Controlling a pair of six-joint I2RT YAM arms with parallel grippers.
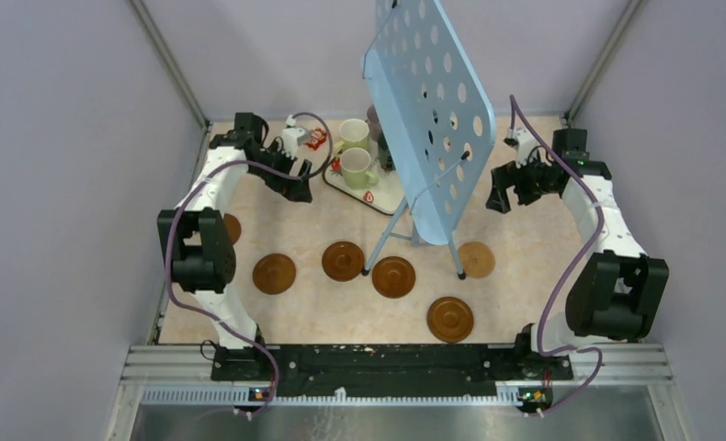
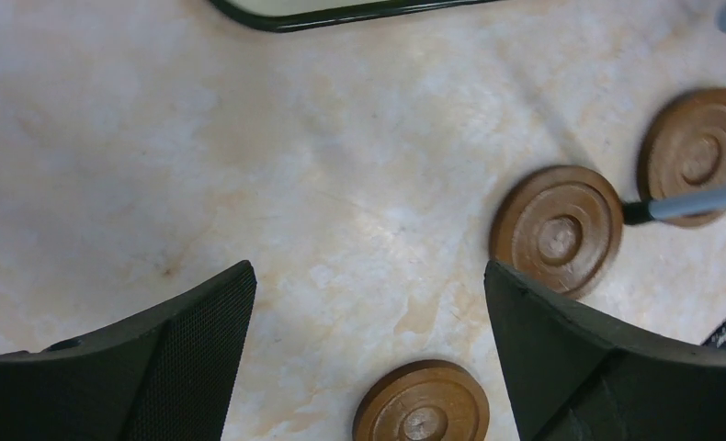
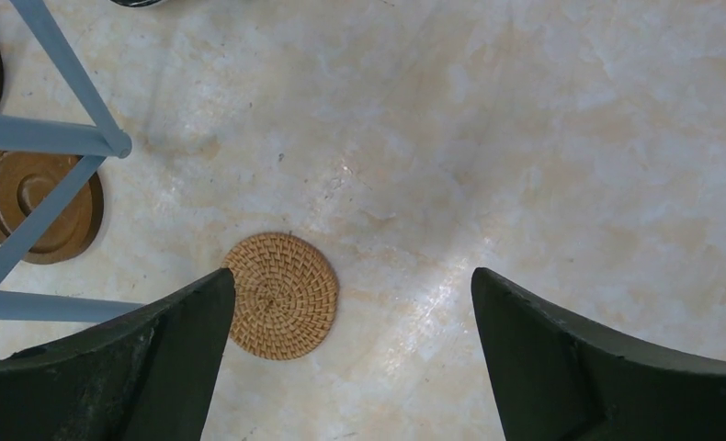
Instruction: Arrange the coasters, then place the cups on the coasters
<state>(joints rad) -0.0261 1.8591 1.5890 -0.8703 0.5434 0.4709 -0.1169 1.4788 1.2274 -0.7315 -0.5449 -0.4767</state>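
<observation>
My left gripper (image 2: 368,276) and right gripper (image 3: 352,276) hang wide open and empty, coaster arranging unfinished; next I should lower the right over the woven coaster (image 3: 281,294) beside its finger.

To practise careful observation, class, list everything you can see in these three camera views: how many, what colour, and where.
Wooden coasters: five, brown, loosely spread across the near table; one is partly hidden by the left arm.
Woven coaster: one, tan, near right.
Cups: two pale green on the tray; darker ones behind are partly hidden, so the count is unclear.
Tray: one, white, far centre.
Stand: one, light blue perforated panel on thin legs, centre.
Red item: one, small, left of the tray; cannot identify it.
Table: one, pale marbled.
Left gripper: open, far left.
Right gripper: open, far right.
</observation>
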